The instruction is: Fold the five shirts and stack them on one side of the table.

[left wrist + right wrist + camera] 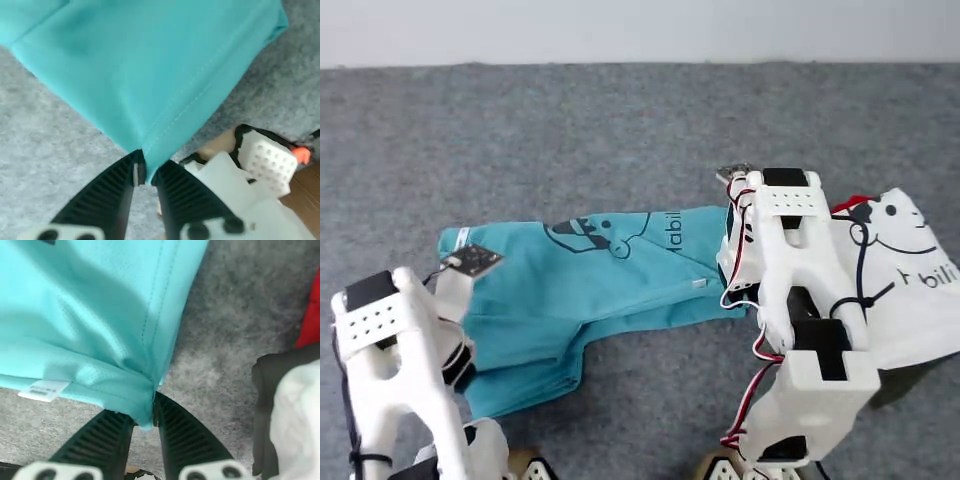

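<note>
A teal shirt (580, 290) with a dark print lies half folded across the middle of the grey table. At its left end my left gripper (146, 176) is shut on a corner of the teal shirt (150, 75), and the cloth hangs taut from the black fingers (112, 192). At its right end my right gripper (147, 415) is shut on another edge of the teal shirt (90, 325), close to a white label (44, 389). The left arm (395, 350) stands at the front left, the right arm (800, 290) at the front right.
A pile of shirts sits at the right: a white one (910, 280) with a dark print on top, with red (850, 204) and black (910, 378) cloth showing beneath. Bare grey felt (570, 130) stretches across the back and left.
</note>
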`<state>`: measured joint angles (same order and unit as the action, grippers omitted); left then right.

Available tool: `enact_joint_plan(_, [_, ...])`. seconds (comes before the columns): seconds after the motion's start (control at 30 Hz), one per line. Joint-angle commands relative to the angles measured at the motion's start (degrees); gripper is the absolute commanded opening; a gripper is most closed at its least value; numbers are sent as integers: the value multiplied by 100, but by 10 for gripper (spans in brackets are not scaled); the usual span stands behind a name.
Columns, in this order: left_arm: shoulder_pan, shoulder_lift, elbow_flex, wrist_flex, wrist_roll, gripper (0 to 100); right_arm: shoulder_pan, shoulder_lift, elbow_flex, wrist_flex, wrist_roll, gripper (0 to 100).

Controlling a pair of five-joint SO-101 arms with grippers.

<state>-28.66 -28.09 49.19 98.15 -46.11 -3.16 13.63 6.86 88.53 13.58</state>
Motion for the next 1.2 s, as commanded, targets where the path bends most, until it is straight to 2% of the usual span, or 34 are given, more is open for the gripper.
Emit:
enact_joint_plan(0.0, [-53,-105,303,-26,-70,13,48,-277,0,-31,-18,9])
enact_joint_plan(0.47, [-62,-97,488,-229,-255,13,40,-295,290,-180,-18,9])
enact_joint_plan(0.6, [-70,-97,664,-791,-246,13,40,-330,334,-251,-53,11])
enact_joint_plan(0.7, [-62,-97,787,-914,-246,15,40,-330,202,-207,-70,18])
enact_joint_plan(0.83, [-70,-97,892,-914,-237,26,40,-330,185,-207,-290,116])
enact_joint_plan(0.93, [-79,-141,866,-958,-176,86,40,-330,185,-198,-484,201])
enact_joint_plan(1.1, [-79,-141,664,-1310,519,126,40,-330,185,-84,-466,210])
enact_joint_plan(1.17, [-79,-141,532,-1354,563,126,40,-347,176,57,-457,210])
